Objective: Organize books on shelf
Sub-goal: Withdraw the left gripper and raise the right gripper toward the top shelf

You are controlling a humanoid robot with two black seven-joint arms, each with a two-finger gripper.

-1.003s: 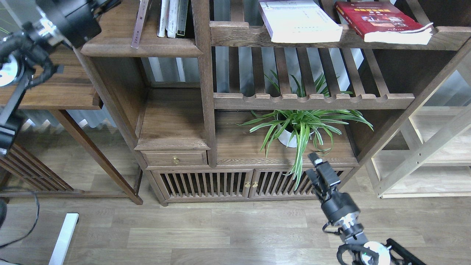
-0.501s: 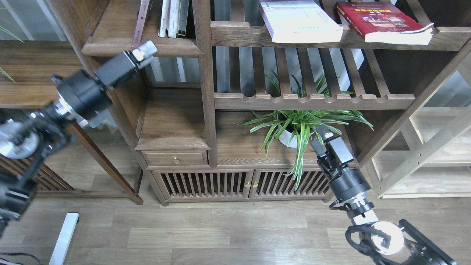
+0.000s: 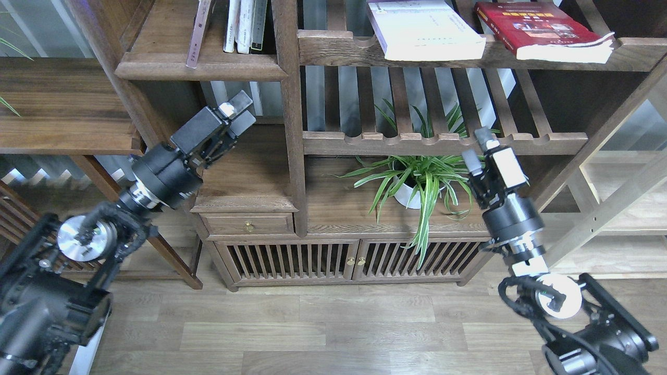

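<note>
A thick white-lilac book (image 3: 424,28) and a red book with a photo cover (image 3: 539,28) lie flat on the upper slatted rack at the top right. A thin maroon-brown book (image 3: 199,31) leans on the solid dark-brown shelf (image 3: 200,67) at the top left, beside a few upright books (image 3: 245,26). My left gripper (image 3: 241,113) is below that shelf, in front of the open compartment, fingers wide open and empty. My right gripper (image 3: 477,149) is open and empty in front of the plant, below the lower slatted rack.
A potted spider plant (image 3: 424,179) stands in the middle compartment. A lower slatted rack (image 3: 443,141) runs above it. A drawer (image 3: 247,225) and slatted cabinet doors (image 3: 338,259) lie below. A side table (image 3: 62,107) stands left, a pale wooden rack (image 3: 615,208) right.
My left arm has swung down from the top left to below the book shelf. My right gripper has risen from the cabinet doors to the plant's height. The books have not moved.
</note>
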